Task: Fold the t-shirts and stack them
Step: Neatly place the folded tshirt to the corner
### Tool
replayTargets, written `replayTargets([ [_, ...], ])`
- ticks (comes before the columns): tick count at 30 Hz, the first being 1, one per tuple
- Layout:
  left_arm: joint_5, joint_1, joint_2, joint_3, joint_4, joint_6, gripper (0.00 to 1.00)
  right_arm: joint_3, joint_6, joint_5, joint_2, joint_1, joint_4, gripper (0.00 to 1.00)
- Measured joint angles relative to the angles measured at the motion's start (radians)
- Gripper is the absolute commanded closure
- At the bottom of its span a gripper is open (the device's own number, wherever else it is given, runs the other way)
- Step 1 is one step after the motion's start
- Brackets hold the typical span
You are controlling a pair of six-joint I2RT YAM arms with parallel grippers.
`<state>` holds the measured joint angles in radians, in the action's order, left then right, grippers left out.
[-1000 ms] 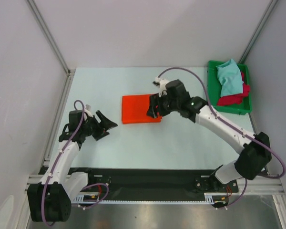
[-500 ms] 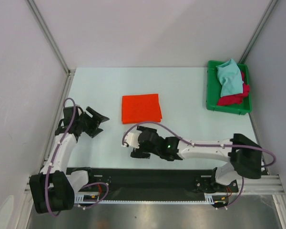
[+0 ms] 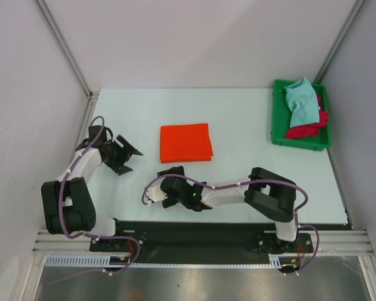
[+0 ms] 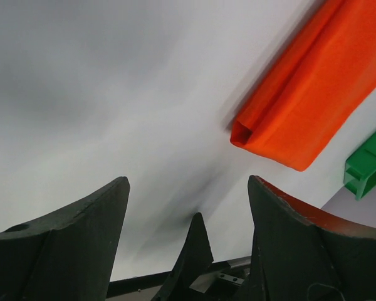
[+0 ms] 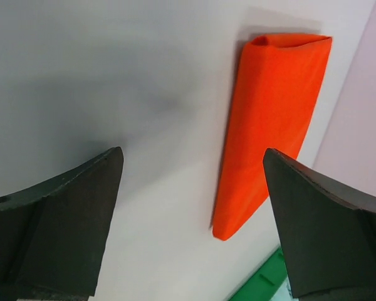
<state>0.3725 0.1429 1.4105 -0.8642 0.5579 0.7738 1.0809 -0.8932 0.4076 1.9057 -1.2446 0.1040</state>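
The orange t-shirt lies folded into a flat, near-square packet close to the middle of the pale worktop, with nothing touching it. In the left wrist view the orange t-shirt shows its rolled fold edge at 1 o'clock. In the right wrist view the orange t-shirt runs as a long strip from 12 toward 5 o'clock.

At 2 o'clock from it, against the worktop's far right corner, stands a green tray. In the tray lies a crumpled teal t-shirt, partly on top of a red t-shirt.

The left jaws sit at 9 o'clock from the orange shirt, near but apart from it. They are spread wide with only bare worktop between them.

The right arm is folded low along the near edge. Its jaws are at 6 o'clock from the shirt, also gaping wide and holding nothing.
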Motion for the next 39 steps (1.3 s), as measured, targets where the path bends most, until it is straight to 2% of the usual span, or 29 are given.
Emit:
replayTargets([
  [9,0.01,0.076,0.136,-0.023,0.01,-0.077,0.18,0.14,-0.105,0.031,0.141,0.014,0.063,0.07],
  [14,0.032,0.134,0.237,-0.093,0.023,-0.108,0.17,0.169,-0.144,0.041,0.185,0.042,0.119,0.08],
  [22,0.058,0.149,0.257,-0.164,0.014,-0.121,0.16,0.237,-0.182,0.054,0.261,0.083,0.192,0.09],
  [24,0.061,0.153,0.268,-0.178,0.015,-0.121,0.15,0.254,-0.186,0.054,0.276,0.09,0.198,0.12],
  [27,0.071,0.159,0.275,-0.187,0.018,-0.12,0.15,0.296,-0.194,0.055,0.312,0.099,0.205,0.26],
  [32,0.087,0.163,0.283,-0.187,0.017,-0.119,0.15,0.318,-0.192,0.047,0.336,0.108,0.204,0.32],
  [38,0.119,0.165,0.313,-0.187,0.012,-0.12,0.13,0.319,-0.185,0.032,0.343,0.123,0.192,0.53],
  [39,0.133,0.166,0.315,-0.187,0.005,-0.12,0.1,0.319,-0.182,0.029,0.343,0.126,0.184,0.58],
])
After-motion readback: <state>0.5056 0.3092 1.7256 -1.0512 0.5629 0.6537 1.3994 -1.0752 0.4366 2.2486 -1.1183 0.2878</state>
